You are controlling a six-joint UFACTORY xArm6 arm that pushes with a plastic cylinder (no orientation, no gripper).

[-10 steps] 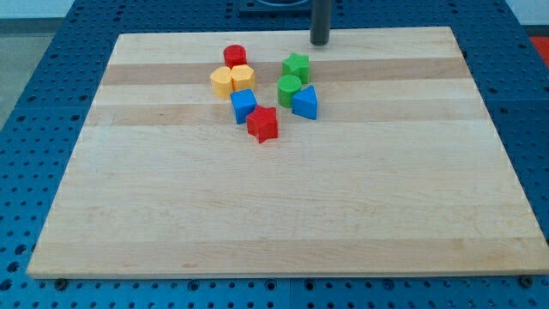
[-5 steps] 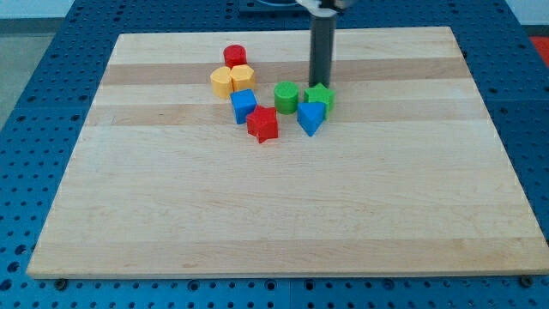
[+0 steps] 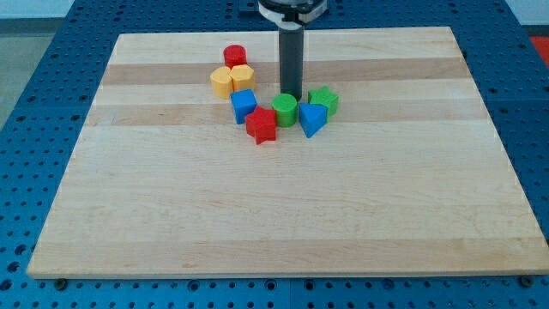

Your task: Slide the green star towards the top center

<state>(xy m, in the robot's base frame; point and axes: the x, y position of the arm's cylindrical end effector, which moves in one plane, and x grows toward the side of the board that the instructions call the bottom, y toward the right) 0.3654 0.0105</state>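
Observation:
The green star (image 3: 324, 99) lies on the wooden board (image 3: 283, 215), right of the board's upper middle. It touches the blue triangular block (image 3: 312, 119) just below it. My tip (image 3: 291, 93) stands right behind the green cylinder (image 3: 285, 110), to the left of the star and a short gap from it. The rod rises straight up from there to the view's top.
A red star (image 3: 262, 125) and a blue cube (image 3: 244, 106) sit left of the green cylinder. Two yellow blocks (image 3: 232, 80) and a red cylinder (image 3: 235, 57) lie further up and left. A blue perforated table surrounds the board.
My tip came down from the top edge, pushed the green star down and right, then moved left behind the green cylinder, which shifted down. The blue triangular block also slid down.

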